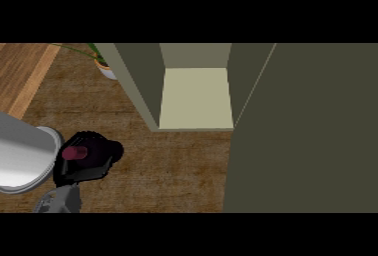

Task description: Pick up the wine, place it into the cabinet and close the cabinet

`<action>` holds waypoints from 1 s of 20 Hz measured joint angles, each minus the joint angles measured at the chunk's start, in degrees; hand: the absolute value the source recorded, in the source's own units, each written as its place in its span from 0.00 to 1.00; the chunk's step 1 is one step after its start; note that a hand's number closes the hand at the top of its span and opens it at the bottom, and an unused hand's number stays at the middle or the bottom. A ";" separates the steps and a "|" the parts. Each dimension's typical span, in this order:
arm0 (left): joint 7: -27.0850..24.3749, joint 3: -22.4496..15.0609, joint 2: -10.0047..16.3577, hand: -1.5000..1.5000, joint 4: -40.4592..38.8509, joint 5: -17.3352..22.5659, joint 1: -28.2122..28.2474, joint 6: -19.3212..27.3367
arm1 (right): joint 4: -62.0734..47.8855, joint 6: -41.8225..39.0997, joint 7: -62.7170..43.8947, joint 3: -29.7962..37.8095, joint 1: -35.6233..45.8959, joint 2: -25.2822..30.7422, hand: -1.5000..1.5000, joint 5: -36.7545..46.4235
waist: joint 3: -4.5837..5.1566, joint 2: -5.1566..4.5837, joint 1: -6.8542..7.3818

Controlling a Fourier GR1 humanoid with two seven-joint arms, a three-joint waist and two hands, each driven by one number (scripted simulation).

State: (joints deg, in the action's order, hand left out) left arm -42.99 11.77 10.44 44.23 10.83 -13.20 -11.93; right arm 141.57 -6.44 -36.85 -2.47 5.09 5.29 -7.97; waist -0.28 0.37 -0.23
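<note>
The wine bottle (74, 152) shows as a dark red top and a near-black body poking out of my left hand (92, 161), which is shut round it at the lower left, over the brown counter. Its grey wrist (59, 201) comes up from the lower edge. The cabinet (136, 80) stands up and to the right of the hand, with its pale inner shelf (196, 97) in view. Its dark olive door (303, 130) is swung open and fills the right side. My right hand does not show.
A large pale grey cylinder (22, 155) fills the left edge, right beside my hand. A potted plant (100, 60) stands at the back, left of the cabinet. A lighter wooden strip (22, 75) runs along the upper left.
</note>
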 measured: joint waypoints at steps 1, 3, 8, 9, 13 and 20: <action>0.68 -0.70 0.10 1.00 1.64 -0.26 0.92 -0.33 | 0.05 -0.63 0.41 1.10 -0.55 0.35 0.00 -0.23 | 0.02 0.01 0.04; 2.47 -2.08 -0.24 1.00 5.50 -0.35 3.46 -0.98 | 0.00 -1.43 1.13 1.88 -1.46 0.44 0.00 -0.44 | 0.08 -0.03 0.18; 2.04 -3.22 0.25 1.00 13.49 -1.21 8.96 -0.48 | -0.21 -1.80 0.91 1.97 -0.97 0.13 0.00 -0.64 | 0.20 -0.15 0.32; 1.89 -3.58 -0.03 1.00 15.81 -1.56 10.30 0.27 | -0.12 -1.69 0.55 1.55 -1.07 -0.06 0.00 -0.69 | 0.20 -0.11 0.37; 4.35 -4.01 -0.77 1.00 24.01 -0.26 12.47 0.98 | -0.01 -1.31 -0.14 1.24 -0.54 -0.36 0.00 -0.73 | 0.22 -0.11 0.39; 14.97 -8.57 -3.88 1.00 39.57 2.31 15.73 1.37 | -0.08 -1.51 -0.30 1.11 -0.53 -0.67 0.00 -0.76 | 0.22 -0.12 0.29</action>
State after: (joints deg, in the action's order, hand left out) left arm -28.02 3.20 6.56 83.80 13.14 2.53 -10.56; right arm 141.49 -7.95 -37.15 -1.36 4.57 4.62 -8.73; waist -0.06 0.26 0.06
